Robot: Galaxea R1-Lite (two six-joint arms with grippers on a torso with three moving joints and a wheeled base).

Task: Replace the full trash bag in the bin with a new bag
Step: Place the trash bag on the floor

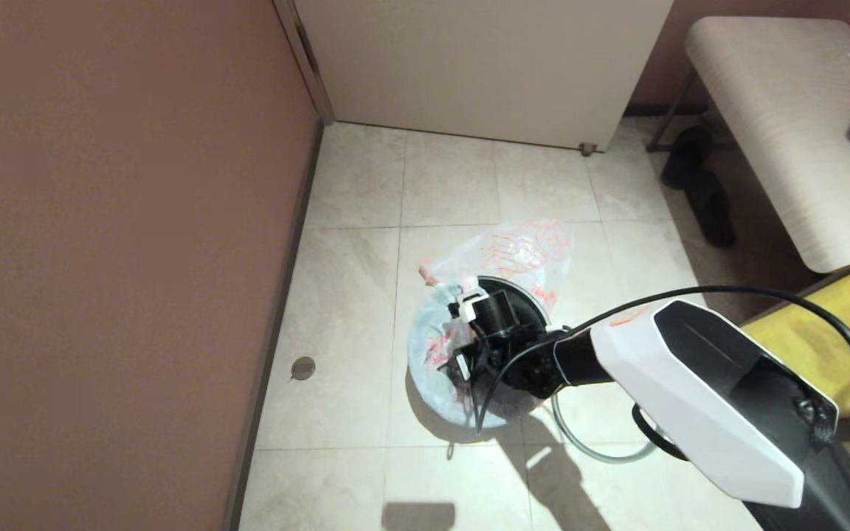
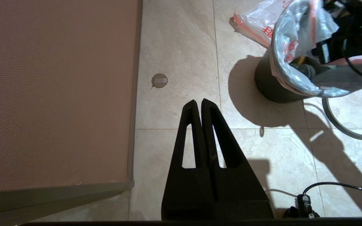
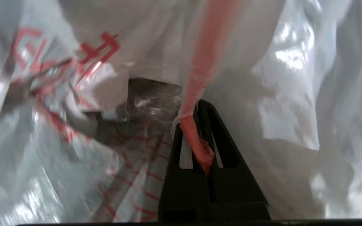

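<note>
The right end effector [image 3: 200, 108] was down inside the bin [image 2: 270, 84], pressed together on the orange edge of the full bag [image 3: 200, 62] draped over the rim. A sharp pull could have torn the film or tipped the bin; the hoop [image 1: 587, 442] lay at its 4 o'clock, the left end effector [image 2: 199, 103] shut and idle

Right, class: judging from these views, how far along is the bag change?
Done: the hoop is off the bin; the full bag still drapes over its rim. In hand: the right tool, shut on that bag's orange edge, is inside the bin. Left: lifting out the full bag, fitting the new one and refitting the grey hoop lying on the floor. The left tool idles, shut.
</note>
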